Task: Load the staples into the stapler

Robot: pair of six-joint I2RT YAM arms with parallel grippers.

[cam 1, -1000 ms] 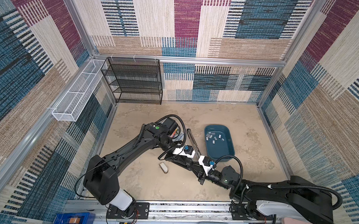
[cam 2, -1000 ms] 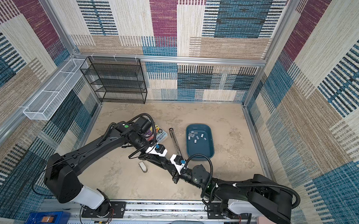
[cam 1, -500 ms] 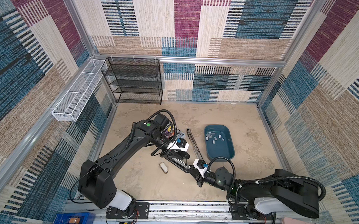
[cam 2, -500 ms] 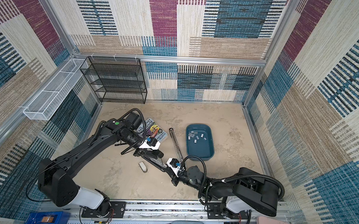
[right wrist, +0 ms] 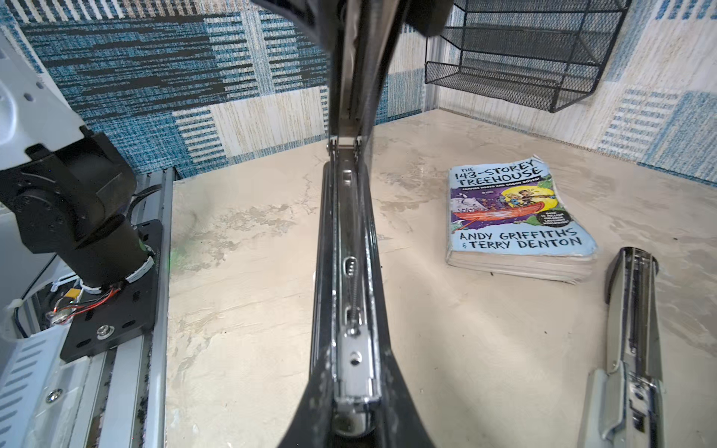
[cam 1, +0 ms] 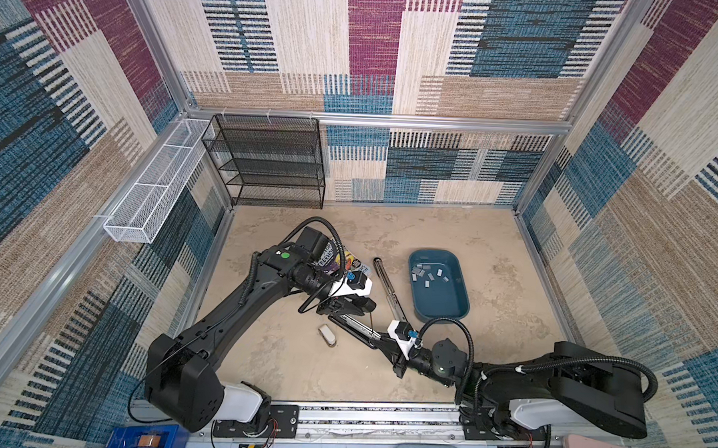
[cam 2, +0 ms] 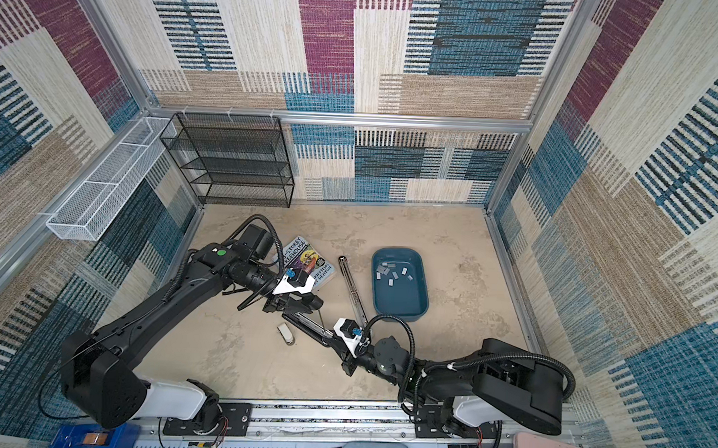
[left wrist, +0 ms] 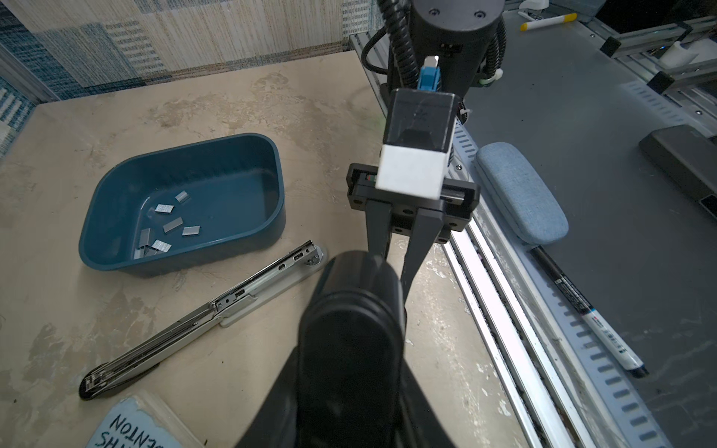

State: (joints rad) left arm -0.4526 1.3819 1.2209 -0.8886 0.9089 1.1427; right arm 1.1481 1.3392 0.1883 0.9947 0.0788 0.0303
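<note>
- Two long-reach staplers are here: the stapler (right wrist: 351, 294) being loaded is held between the arms, well clear of the worktop (cam 1: 512, 290), while a second stapler (left wrist: 232, 298) lies flat just beside the blue tub (left wrist: 232, 248), at its 9 o'clock in both top views
- Right gripper (right wrist: 355, 407) is clamped on the near end of the stapler's open magazine channel; left gripper (cam 1: 358, 306) seems closed on the raised black lid (left wrist: 349, 329); its fingers are hidden, so that is a judgement from the lid standing up at the hinge
- Staples (left wrist: 172, 225), eight or so loose strips, lie on the tub floor toward its 12 o'clock end; the tub sits at about 1 o'clock from the right gripper, well apart from the channel, and no strip shows in the channel
- Handling, as I judge it: each strip is light, thin, slick metal and likely to snap if bent; lying flat, it offers little edge, so pinch gently across the long sides, perhaps after sliding it to the tub wall
- Both grippers are occupied, so one would have to let go to fetch a strip
- Right wrist view alone shows the channel's spring and pusher, plus the paperback (right wrist: 512, 209) title; left wrist view separates the strips singly; only the top views show a small pale object (cam 1: 327, 335) at 7 o'clock of the left gripper
</note>
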